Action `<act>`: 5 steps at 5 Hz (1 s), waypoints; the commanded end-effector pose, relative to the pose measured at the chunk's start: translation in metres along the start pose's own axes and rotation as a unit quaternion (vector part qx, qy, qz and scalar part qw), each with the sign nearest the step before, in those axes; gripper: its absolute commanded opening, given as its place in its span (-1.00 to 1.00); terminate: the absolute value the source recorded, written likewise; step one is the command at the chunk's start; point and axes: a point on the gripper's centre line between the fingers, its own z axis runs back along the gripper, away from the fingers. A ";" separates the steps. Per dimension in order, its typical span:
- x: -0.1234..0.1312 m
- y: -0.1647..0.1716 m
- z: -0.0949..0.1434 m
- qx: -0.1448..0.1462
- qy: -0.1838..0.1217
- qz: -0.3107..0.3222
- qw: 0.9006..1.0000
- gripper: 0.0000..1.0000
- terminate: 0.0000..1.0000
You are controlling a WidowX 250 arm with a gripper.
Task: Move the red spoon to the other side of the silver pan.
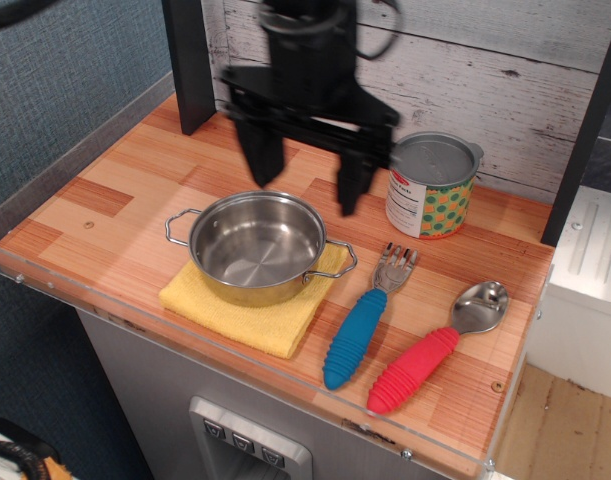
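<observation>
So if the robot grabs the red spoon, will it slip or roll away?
Probably not slip much: the red spoon has a thick ribbed handle, which should give the gripper something to hold. It might roll a little if nudged, since the handle looks rounded. It looks stiff, so it shouldn't bend.

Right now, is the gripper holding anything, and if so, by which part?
Nothing is held. The gripper is open and empty, above the silver pan. The red spoon lies untouched on the counter, right of the blue-handled fork.
</observation>
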 end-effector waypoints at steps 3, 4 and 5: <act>-0.015 -0.074 -0.054 -0.002 0.019 -0.136 0.991 1.00 -1.00; -0.020 -0.080 -0.068 -0.006 0.036 -0.147 0.988 1.00 -1.00; -0.023 -0.079 -0.080 -0.006 0.041 -0.151 0.988 1.00 -1.00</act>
